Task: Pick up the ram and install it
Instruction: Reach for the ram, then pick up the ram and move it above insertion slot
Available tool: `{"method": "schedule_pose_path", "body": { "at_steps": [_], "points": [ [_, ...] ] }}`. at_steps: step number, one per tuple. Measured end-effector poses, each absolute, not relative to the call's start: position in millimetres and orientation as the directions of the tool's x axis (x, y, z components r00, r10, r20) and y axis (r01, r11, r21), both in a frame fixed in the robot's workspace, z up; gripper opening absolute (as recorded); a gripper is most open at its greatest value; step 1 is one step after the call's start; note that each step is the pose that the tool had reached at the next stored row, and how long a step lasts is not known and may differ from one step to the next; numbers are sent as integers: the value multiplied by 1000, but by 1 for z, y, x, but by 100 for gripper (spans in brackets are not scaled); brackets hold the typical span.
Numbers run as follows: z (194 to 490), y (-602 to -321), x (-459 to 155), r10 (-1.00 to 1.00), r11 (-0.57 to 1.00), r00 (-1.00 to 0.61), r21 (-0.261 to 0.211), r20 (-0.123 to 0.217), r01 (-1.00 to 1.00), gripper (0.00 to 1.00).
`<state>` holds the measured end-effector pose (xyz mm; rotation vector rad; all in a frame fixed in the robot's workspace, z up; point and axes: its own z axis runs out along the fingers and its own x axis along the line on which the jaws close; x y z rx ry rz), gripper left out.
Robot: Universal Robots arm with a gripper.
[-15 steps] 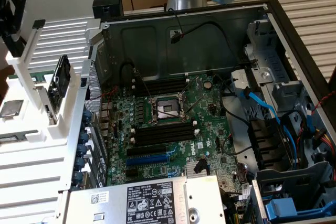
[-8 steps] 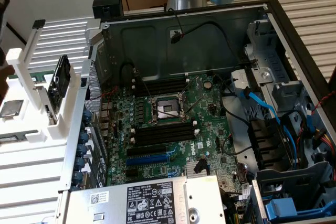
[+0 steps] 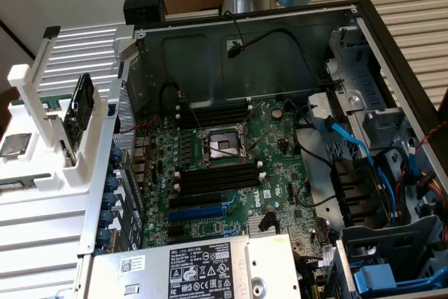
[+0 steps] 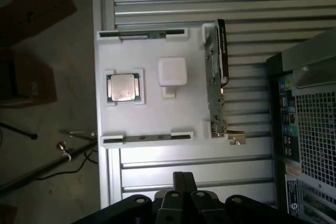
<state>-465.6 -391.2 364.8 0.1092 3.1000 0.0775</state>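
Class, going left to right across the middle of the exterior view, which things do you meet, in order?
Loose processor → upright card → motherboard socket → blue cable

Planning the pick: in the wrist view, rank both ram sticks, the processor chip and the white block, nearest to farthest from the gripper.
1. Ram stick, tray edge nearest the gripper.
2. White block and processor chip, mid-tray: too close to call.
3. Other ram stick, far edge.
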Motion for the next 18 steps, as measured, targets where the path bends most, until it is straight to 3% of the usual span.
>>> {"method": "schedule_pose_path", "body": {
  "at_steps": [7,18],
  "points": [
    [363,-389,-500,71,996,-997,52,-37,69,10],
    [363,-384,-496,68,996,-997,52,-37,66,10]
  ]
}}
